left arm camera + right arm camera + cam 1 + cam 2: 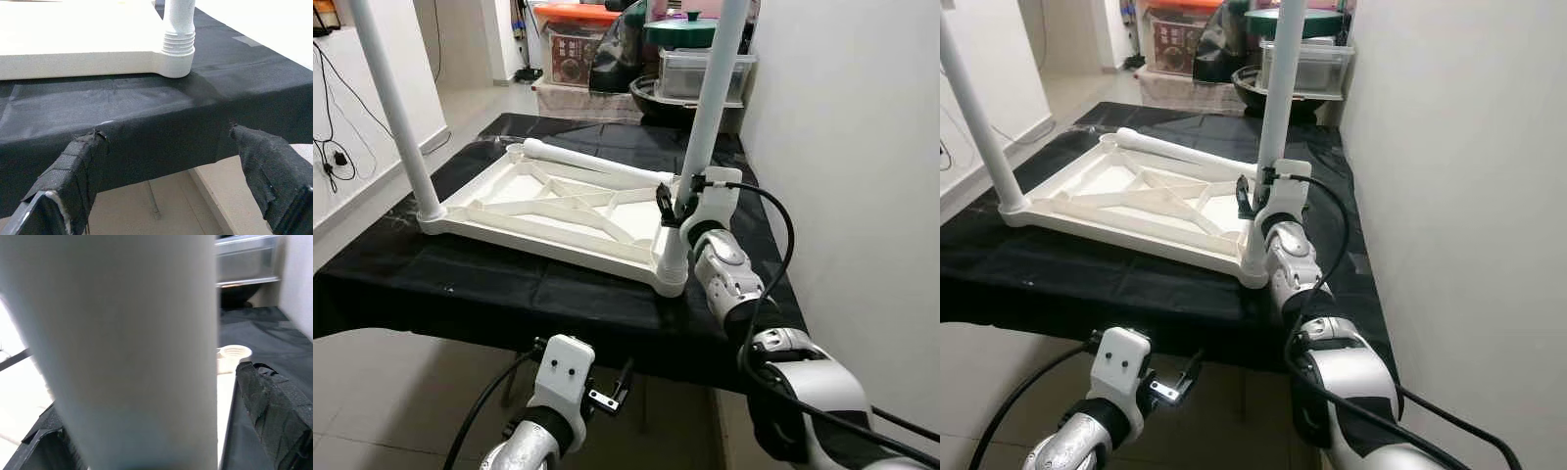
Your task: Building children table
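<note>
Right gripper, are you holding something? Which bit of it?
No. The right gripper is open around the upright white table leg low down, just above where it screws into the tabletop's corner. The left gripper holds nothing, its fingers open.

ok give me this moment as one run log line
stage: fitting legs | right gripper: around upright table leg at near right corner socket | left gripper: open, idle in front of table edge | tabletop: upside down on black cloth | loose leg: lying on tabletop
</note>
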Tool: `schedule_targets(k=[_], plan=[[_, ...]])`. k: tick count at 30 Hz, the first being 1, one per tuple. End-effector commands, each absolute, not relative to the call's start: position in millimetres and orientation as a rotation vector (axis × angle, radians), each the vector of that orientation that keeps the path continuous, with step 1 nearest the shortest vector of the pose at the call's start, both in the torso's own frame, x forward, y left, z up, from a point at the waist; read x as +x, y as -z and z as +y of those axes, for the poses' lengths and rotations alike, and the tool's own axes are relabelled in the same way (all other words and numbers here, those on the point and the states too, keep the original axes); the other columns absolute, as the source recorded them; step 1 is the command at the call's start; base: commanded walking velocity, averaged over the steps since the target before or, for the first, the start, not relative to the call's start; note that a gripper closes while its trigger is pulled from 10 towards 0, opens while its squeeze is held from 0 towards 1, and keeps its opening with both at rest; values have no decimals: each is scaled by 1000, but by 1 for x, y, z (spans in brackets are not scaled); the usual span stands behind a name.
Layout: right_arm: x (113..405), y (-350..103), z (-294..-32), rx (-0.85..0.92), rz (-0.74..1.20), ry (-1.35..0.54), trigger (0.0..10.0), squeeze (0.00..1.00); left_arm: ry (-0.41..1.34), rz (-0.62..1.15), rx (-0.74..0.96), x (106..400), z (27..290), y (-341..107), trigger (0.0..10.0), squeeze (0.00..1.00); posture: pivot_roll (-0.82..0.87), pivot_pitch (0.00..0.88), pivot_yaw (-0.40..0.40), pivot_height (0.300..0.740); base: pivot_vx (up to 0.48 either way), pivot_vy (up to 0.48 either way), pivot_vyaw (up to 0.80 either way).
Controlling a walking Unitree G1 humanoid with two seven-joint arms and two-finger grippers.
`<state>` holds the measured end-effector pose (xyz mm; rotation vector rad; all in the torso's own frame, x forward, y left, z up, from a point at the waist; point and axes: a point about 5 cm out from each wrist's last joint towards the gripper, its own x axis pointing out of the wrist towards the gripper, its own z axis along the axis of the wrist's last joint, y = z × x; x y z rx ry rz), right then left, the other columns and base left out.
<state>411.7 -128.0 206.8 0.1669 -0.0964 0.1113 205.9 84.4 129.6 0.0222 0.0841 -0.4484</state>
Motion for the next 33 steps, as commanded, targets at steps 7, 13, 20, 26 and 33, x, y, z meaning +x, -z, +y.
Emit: schedule_targets(k=[7, 13, 20, 26, 33], plan=[[414, -217, -137, 223, -116, -300, 10000, 0, 447, 95, 30, 206, 84, -126, 10000, 0, 207, 22, -70, 740, 0, 0, 0], [415, -226, -136, 196, -116, -410, 10000, 0, 446, 95, 32, 206, 84, -126, 10000, 0, 210, 20, -69, 740, 0, 0, 0], [415, -231, -137, 184, -98, -493, 10000, 0, 447, 97, 31, 205, 84, -126, 10000, 0, 212, 15, -72, 740, 0, 0, 0], [415, -232, -137, 184, -72, -543, 10000, 0, 450, 99, 31, 204, 84, -125, 10000, 0, 218, 10, -74, 740, 0, 0, 0], [415, -233, -139, 121, -45, -586, 10000, 0, 455, 102, 35, 203, 84, -125, 10000, 0, 222, 4, -77, 740, 0, 0, 0]])
